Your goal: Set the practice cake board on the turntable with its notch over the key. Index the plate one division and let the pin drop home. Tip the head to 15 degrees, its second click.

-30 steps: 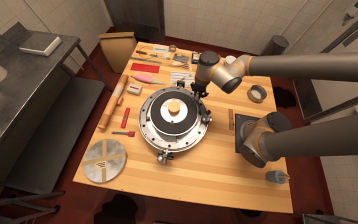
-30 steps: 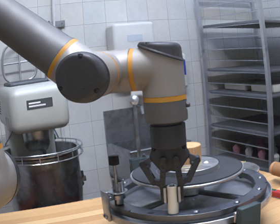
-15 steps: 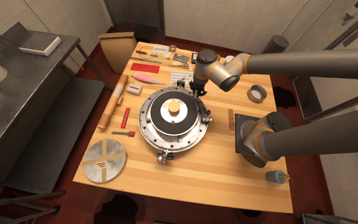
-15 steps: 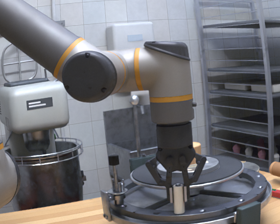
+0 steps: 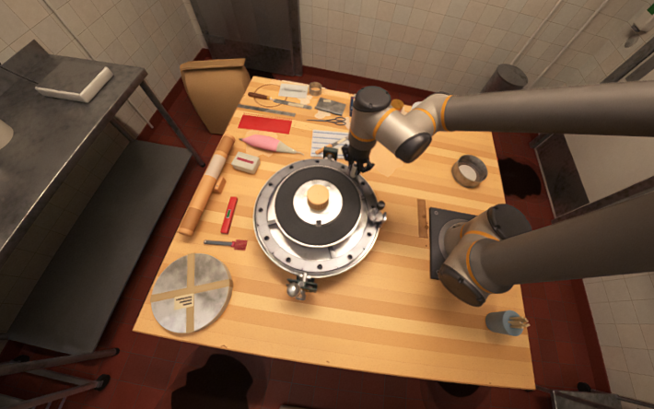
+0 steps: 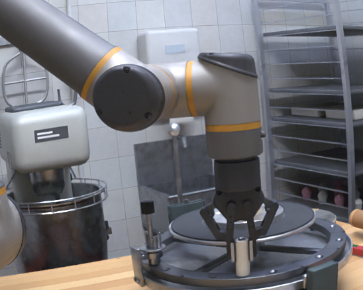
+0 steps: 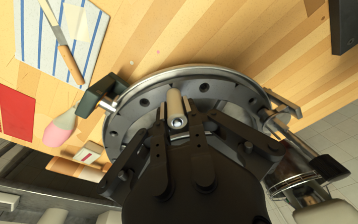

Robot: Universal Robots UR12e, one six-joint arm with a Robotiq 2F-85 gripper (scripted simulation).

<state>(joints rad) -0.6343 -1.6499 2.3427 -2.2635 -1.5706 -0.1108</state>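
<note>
The cream-coloured upright peg handle [image 6: 242, 257] [image 7: 175, 111] on the index plate's far rim is held between the closed fingers of my gripper [image 6: 241, 250] [image 5: 355, 168] [image 7: 175, 107]. The index plate [image 5: 318, 218] is a steel ring with holes around its edge, and it carries the black turntable [image 5: 318, 205]. A silver cake board [image 5: 318, 204] with a tan block at its centre lies on the turntable, its notch toward the near side. A black-knobbed pin [image 6: 149, 222] stands at the plate's edge. A knobbed clamp [image 5: 297, 287] sits at the near rim.
A metal ring tin [image 5: 469, 171] stands right of the plate. A striped cloth with a knife [image 7: 61, 41], a pink piping bag [image 5: 267, 143], a rolling pin [image 5: 206, 185] and a red tool [image 5: 229, 214] lie left. A round grey board [image 5: 190, 293] rests near the front-left corner.
</note>
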